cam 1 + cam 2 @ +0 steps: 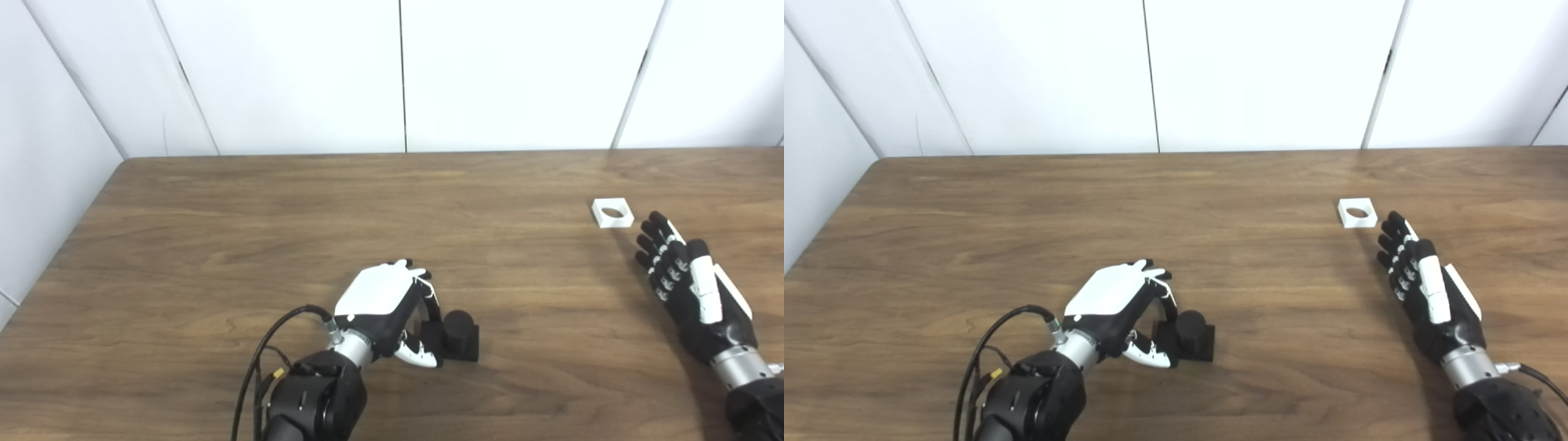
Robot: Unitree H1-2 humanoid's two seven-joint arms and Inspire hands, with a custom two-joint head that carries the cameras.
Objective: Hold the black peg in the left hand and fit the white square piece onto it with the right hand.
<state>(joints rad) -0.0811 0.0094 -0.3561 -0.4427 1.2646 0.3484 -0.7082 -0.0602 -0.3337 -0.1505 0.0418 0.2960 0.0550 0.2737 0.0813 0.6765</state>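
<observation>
The black peg (459, 329), a short cylinder on a square black base, stands on the wooden table (245, 245) near the front centre. My left hand (383, 300) is right beside it on its left, fingers curved over the base's far side and thumb by its near corner. The fingers and thumb hold the base and the peg still rests on the table. The white square piece (612, 212), with a round hole, lies flat at the right. My right hand (1424, 282) is open with fingers stretched out, and its fingertips stop just short of the piece's near right corner.
White wall panels close off the table's far edge and left side. A black cable (269, 343) loops out from my left wrist over the table front. Bare wood lies between the peg and the white piece.
</observation>
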